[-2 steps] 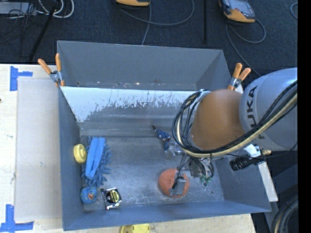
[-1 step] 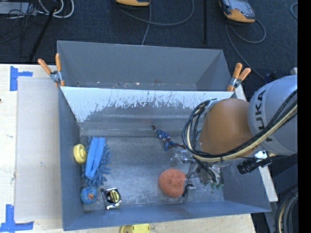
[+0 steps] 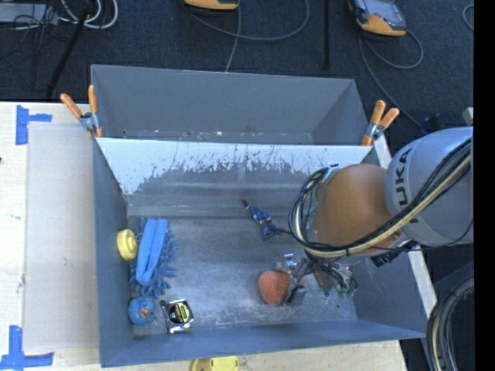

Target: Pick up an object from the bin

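Observation:
My gripper (image 3: 312,284) hangs low over the front right part of the bin floor, under the arm's orange cover. Its dark fingers (image 3: 296,288) stand apart, open, with nothing between them. A reddish-brown rounded lump (image 3: 271,288) lies on the floor just left of the left finger, touching or nearly touching it. A small blue and dark tool-like piece (image 3: 261,222) lies farther back, near the foot of the rear wall. A small green bit (image 3: 349,286) shows right of the gripper.
Along the left side lie a yellow round thing (image 3: 128,243), a blue fringed brush-like thing (image 3: 152,255), a blue ball-like thing (image 3: 141,310) and a black and yellow tape measure (image 3: 178,314). The arm and its cables cover the bin's right side.

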